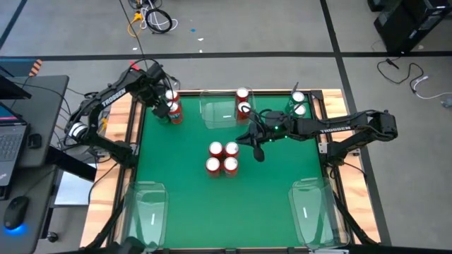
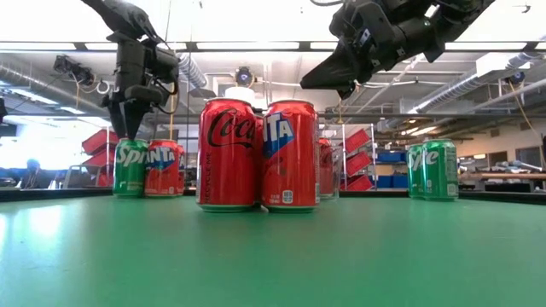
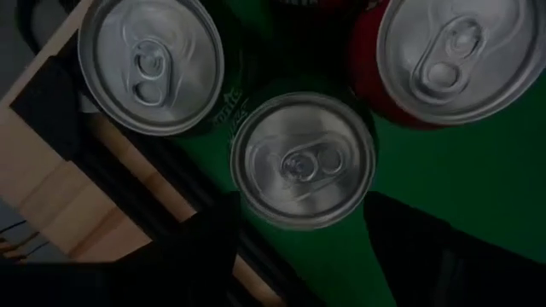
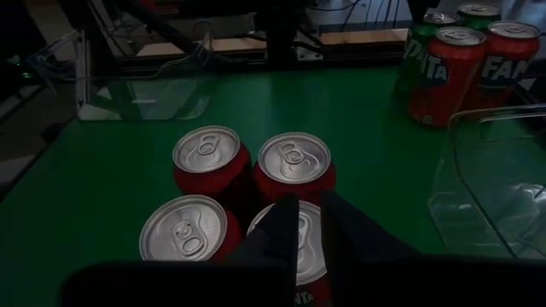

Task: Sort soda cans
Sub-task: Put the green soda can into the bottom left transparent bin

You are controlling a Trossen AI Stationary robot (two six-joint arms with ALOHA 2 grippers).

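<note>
Four red soda cans (image 1: 222, 156) stand upright in a block at mid-table. My right gripper (image 1: 258, 149) hangs shut above that block's right side, clear of the can tops (image 4: 294, 162), slanting down from the right. In the far left corner stand two green cans (image 2: 130, 168) and two red ones (image 2: 162, 168). My left gripper (image 2: 128, 124) points straight down just over one green can's silver top (image 3: 303, 162), open, a finger (image 3: 205, 256) on either side; no touch shows. Two red cans (image 1: 244, 102) and two green cans (image 1: 298, 104) stand along the far edge.
Clear plastic trays lie at the far middle (image 1: 219, 113), near left (image 1: 148, 208) and near right (image 1: 311, 212). A wooden rim (image 1: 120, 120) borders the green mat. Open mat stretches between the centre block and the near edge.
</note>
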